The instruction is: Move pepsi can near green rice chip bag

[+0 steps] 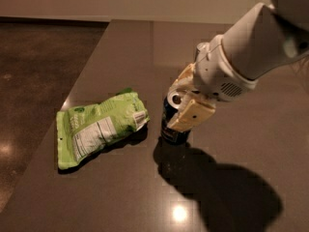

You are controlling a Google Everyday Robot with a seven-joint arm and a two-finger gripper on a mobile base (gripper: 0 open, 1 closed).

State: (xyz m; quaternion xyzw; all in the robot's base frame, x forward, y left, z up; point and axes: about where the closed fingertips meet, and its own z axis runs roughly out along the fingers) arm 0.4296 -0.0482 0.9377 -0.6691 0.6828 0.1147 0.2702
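The pepsi can (172,127) is a dark navy can with a silver top, standing upright on the dark table just right of the green rice chip bag (99,126). The bag is light green with a white nutrition label and lies flat near the table's left edge. My gripper (182,102) comes in from the upper right and is opening around the can's upper part, its cream fingers (192,115) on either side. The can's base is at the table surface; I cannot tell whether it touches. A narrow gap separates can and bag.
The dark table (120,192) has its left edge running diagonally beside the bag, with brown floor (38,71) beyond. My white arm (251,52) covers the back right of the table, and the slimmer blue-and-silver can is hidden behind it.
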